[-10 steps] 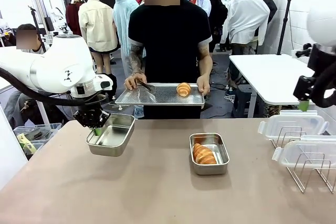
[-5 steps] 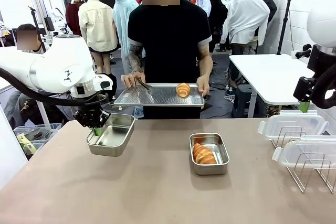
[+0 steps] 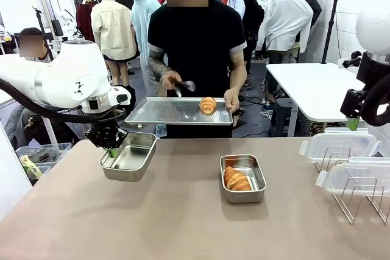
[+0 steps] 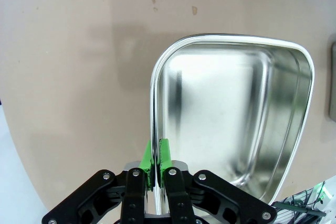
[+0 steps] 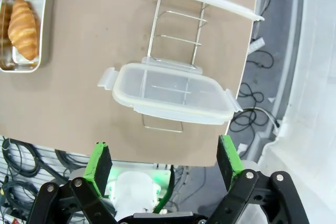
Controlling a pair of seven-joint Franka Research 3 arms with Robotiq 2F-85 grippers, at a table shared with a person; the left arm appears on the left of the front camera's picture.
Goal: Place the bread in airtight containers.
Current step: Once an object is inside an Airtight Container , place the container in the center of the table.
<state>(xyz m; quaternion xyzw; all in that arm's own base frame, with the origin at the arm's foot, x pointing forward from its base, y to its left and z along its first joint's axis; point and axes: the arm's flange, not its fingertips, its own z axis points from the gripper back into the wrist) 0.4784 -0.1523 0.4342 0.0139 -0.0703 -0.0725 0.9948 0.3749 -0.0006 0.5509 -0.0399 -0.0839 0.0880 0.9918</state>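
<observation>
The left wall of an empty tin [image 4: 231,103] is clamped between the closed pads of the left gripper [image 4: 156,157], at the left side of the counter [image 3: 183,223]. One croissant [image 3: 237,179] is already laid in the second tin [image 3: 262,181] at mid-counter. The other croissant [image 3: 208,105] is carried on a tray [image 3: 161,112] by the person, tongs [image 3: 186,84] raised in one hand. The right gripper [image 5: 163,153] is spread wide and empty above the lids [image 5: 168,95] on the wire rack [image 5: 176,40]. Filling seems to be in hand; next, the empty tin would need to be held steady for the second croissant.
</observation>
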